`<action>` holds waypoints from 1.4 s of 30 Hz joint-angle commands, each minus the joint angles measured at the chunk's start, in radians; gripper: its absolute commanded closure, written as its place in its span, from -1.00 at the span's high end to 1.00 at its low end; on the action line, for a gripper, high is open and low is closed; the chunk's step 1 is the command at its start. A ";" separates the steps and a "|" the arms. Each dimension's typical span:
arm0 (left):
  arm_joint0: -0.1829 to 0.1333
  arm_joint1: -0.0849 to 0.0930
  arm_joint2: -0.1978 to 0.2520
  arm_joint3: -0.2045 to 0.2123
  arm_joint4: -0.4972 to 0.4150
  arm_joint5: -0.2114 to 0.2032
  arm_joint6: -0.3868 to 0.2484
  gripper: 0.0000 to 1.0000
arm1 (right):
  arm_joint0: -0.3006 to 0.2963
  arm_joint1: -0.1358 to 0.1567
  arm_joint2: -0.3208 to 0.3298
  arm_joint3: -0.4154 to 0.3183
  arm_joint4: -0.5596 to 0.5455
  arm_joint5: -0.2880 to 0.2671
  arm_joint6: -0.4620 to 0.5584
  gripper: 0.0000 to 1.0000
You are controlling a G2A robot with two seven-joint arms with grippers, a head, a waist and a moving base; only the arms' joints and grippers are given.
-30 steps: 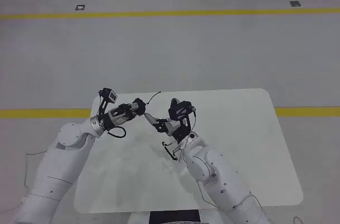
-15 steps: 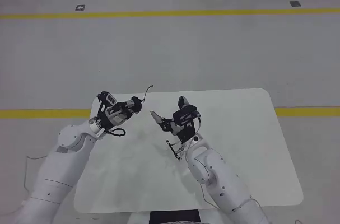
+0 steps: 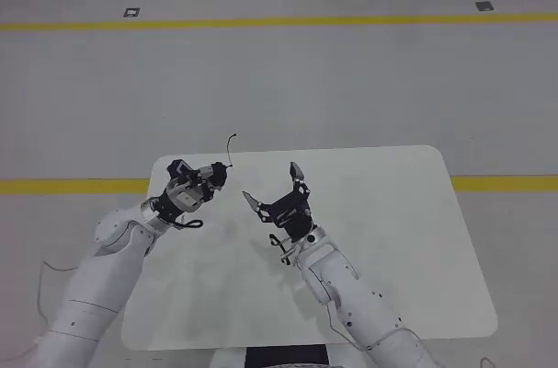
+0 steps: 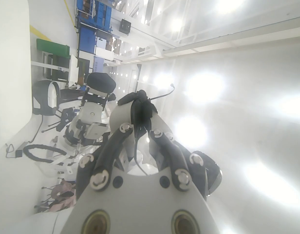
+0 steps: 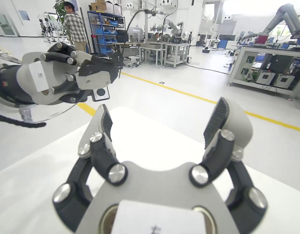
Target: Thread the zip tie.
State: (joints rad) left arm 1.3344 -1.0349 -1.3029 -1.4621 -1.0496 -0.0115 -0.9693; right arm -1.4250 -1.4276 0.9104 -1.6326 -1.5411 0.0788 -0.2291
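Though thin, curved black zip tie

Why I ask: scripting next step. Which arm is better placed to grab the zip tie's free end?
Probably right: right gripper open, empty, nearby; left gripper is shut on the zip tie.

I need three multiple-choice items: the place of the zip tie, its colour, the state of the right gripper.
1. The zip tie is: A in a box; B in the left gripper; C in a hand.
2. Its colour: A white; B black; C yellow.
3. The right gripper is: A open, empty; B shut on the tie; C shut, empty.
Answers: 1 B, clamped there, sticking out; 2 B, dark against the floor; 3 A, its fingers stand wide apart, nothing between.
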 commanded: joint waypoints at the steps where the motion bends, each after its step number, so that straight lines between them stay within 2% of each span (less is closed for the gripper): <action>1: 0.000 0.000 0.000 0.000 0.001 -0.001 0.001 -1.00 | 0.000 0.000 0.000 -0.001 0.000 0.000 0.001 1.00; 3: 0.000 0.000 0.000 0.000 0.001 -0.001 0.001 -1.00 | 0.000 0.000 0.000 -0.001 0.000 0.000 0.001 1.00; 5: 0.005 -0.002 0.006 -0.007 -0.012 0.016 0.030 -1.00 | -0.002 0.000 0.001 -0.003 0.004 -0.002 -0.002 1.00; 6: 0.013 -0.006 0.012 -0.013 -0.064 0.041 0.034 -1.00 | -0.004 -0.001 0.001 -0.005 0.002 0.006 -0.013 1.00; 10: 0.027 -0.012 0.014 -0.026 -0.170 0.097 0.037 -1.00 | 0.015 -0.003 -0.022 0.003 -0.029 0.034 -0.038 1.00; 12: 0.032 -0.012 0.013 -0.031 -0.167 0.102 0.039 -1.00 | 0.031 -0.003 -0.036 0.018 -0.029 0.052 -0.056 1.00; 16: 0.050 -0.016 0.015 -0.037 -0.221 0.121 0.028 -1.00 | 0.060 -0.002 -0.068 0.048 -0.029 0.067 -0.075 1.00; 17: 0.054 -0.017 0.015 -0.038 -0.237 0.127 0.025 -1.00 | 0.066 -0.003 -0.074 0.052 -0.029 0.072 -0.083 0.96; 18: 0.056 -0.018 0.014 -0.037 -0.240 0.124 0.027 -1.00 | 0.070 -0.005 -0.079 0.055 -0.029 0.074 -0.087 0.62; 20: 0.062 -0.020 0.017 -0.039 -0.252 0.125 0.025 -1.00 | 0.082 -0.008 -0.092 0.064 -0.029 0.075 -0.093 0.26; 21: 0.062 -0.020 0.017 -0.039 -0.252 0.125 0.025 -1.00 | 0.086 -0.010 -0.097 0.067 -0.029 0.076 -0.095 -0.02; 23: 0.062 -0.020 0.017 -0.039 -0.252 0.125 0.025 -1.00 | 0.100 -0.014 -0.110 0.082 -0.029 0.080 -0.099 -0.14; 28: 0.062 -0.020 0.017 -0.039 -0.252 0.125 0.025 -1.00 | 0.120 -0.021 -0.129 0.104 -0.029 0.090 -0.097 -0.20; 31: 0.062 -0.020 0.017 -0.039 -0.252 0.125 0.025 -1.00 | 0.125 -0.024 -0.136 0.112 -0.029 0.092 -0.101 -0.34; 36: 0.062 -0.020 0.017 -0.039 -0.252 0.125 0.025 -1.00 | 0.129 -0.028 -0.140 0.117 -0.029 0.094 -0.109 -0.44; 42: 0.062 -0.020 0.017 -0.039 -0.252 0.125 0.025 -1.00 | 0.135 -0.031 -0.146 0.118 -0.029 0.095 -0.127 -0.48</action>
State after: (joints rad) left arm 1.3961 -1.0544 -1.2858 -1.5015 -1.3016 0.1135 -0.9442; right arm -1.2895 -1.4578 0.7646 -1.5145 -1.5700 0.1753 -0.3513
